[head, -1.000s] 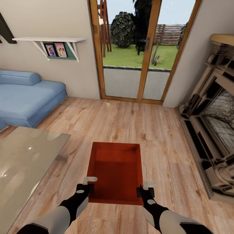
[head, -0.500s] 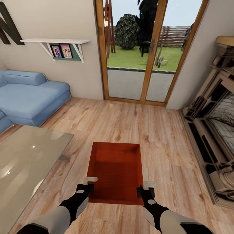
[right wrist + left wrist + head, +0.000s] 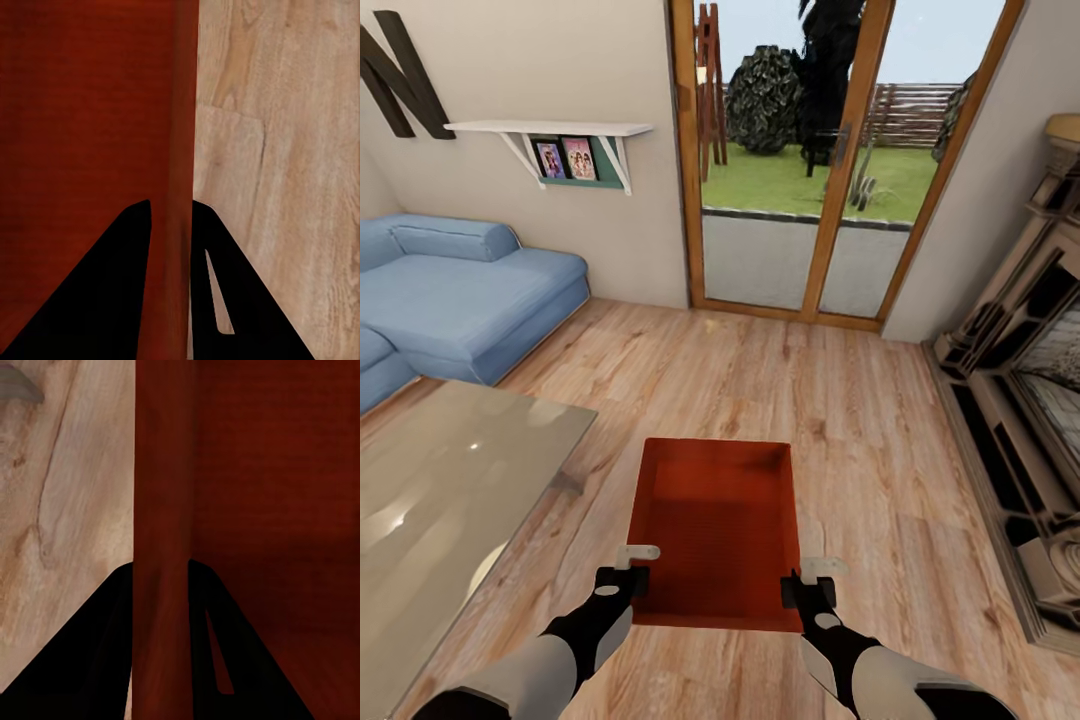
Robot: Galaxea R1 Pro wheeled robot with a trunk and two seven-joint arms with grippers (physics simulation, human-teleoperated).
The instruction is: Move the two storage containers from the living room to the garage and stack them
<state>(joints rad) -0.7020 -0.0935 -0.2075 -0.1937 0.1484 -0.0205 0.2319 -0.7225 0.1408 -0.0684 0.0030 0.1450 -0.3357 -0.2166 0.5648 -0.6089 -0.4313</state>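
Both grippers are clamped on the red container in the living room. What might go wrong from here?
1. Each gripper, left and right, pinches just a thin side wall of the storage container near its close end, so it may tip or slip.
2. The glass table stands close on the left; turning may clip it.

Storage container (image 3: 717, 520): plain red-orange, darker and shadowed on its inner walls, faint fine ribbing on the bottom; left gripper (image 3: 624, 572) and right gripper (image 3: 807, 585) black with pale grey finger tabs, on arms that go black to light grey. Floor (image 3: 840, 420) under the container: light wood planks with brown grain and knots; beside the container a glossy beige-grey table (image 3: 450, 490) with white glints, beyond that a plain blue sofa (image 3: 470, 300). Cream walls beyond the sofa, white shelf (image 3: 550, 128) with pink-toned photos against teal, orange-brown door frame (image 3: 820, 180), green lawn behind its glass, tan-and-dark fireplace (image 3: 1030, 400).
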